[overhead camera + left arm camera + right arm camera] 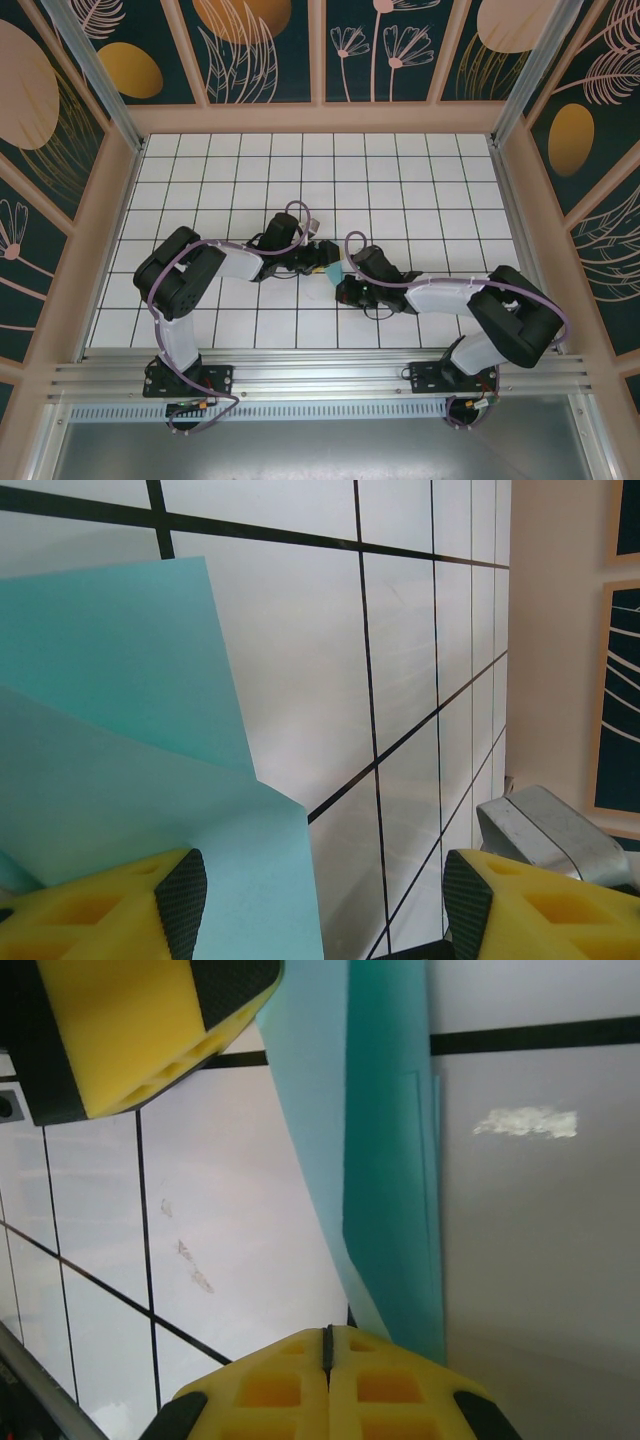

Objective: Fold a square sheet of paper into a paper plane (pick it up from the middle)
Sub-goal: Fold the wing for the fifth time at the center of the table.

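Top external view: the white gridded table (420,190) spans the frame. The left arm (180,275) and right arm (500,310) both reach in to meet near its middle. The sheet of paper (331,270) shows there as a small cyan wedge. It lies between the left gripper (316,256) and the right gripper (347,283), touching or nearly touching both. From this height its long axis cannot be made out.

In the left wrist view the sheet (120,730) is folded. One flat panel rises toward the top left, and a second layer slopes down to a corner near the lower middle. It sits on the left side of the left gripper (320,895) and runs down behind the left-hand finger (110,910). The two yellow fingers stand wide apart, with bare tile between them.

In the right wrist view the paper (390,1160) is a long layered strip. Its long axis runs nearly straight up the frame, from the top edge down to the right gripper (327,1360), and it narrows toward that end. That gripper's fingers are pressed together along a thin seam. The strip's lower end disappears behind them just right of the seam, apparently pinched there. A yellow finger (130,1030) of the left gripper sits at the top left, just beside the paper's upper edge.
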### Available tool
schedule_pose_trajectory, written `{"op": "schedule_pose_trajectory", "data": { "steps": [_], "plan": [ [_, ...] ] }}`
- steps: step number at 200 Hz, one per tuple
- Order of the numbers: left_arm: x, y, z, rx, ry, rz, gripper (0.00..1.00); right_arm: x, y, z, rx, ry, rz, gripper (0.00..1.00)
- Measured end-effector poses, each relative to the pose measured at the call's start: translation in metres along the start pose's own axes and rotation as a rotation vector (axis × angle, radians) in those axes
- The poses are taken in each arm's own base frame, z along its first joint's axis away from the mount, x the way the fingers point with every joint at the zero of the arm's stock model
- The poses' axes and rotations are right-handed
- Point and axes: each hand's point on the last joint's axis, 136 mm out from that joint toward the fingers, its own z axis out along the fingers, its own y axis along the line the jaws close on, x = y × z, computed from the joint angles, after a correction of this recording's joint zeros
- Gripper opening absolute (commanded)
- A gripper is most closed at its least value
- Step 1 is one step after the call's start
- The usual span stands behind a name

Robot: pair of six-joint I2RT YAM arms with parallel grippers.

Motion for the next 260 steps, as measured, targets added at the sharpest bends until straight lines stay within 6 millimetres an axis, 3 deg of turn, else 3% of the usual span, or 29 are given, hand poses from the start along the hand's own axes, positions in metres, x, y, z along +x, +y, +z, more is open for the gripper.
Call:
{"op": "schedule_pose_trajectory", "data": {
  "steps": [100,139,173,201,234,260],
  "plan": [
    [0.0,0.0,0.001,-0.001,0.005,0.0,0.67,-0.001,-0.014,-0.001,-0.049,-0.022,0.054,0.07],
    [0.0,0.0,0.001,-0.002,0.005,0.0,0.67,-0.001,-0.009,-0.004,-0.063,-0.022,0.041,0.23],
    [0.0,0.0,0.001,-0.002,0.006,-0.001,0.67,-0.007,0.005,-0.024,-0.064,-0.078,-0.026,0.37],
    [0.0,0.0,0.001,-0.002,0.006,-0.001,0.67,-0.016,0.001,-0.032,-0.018,-0.133,-0.054,0.46],
    [0.0,0.0,0.001,-0.002,0.006,-0.001,0.67,-0.014,-0.013,-0.029,0.045,-0.129,-0.07,0.47],
    [0.0,0.0,0.001,-0.002,0.006,-0.001,0.67,-0.009,-0.022,-0.018,0.081,-0.09,-0.081,0.41]
  ]
}}
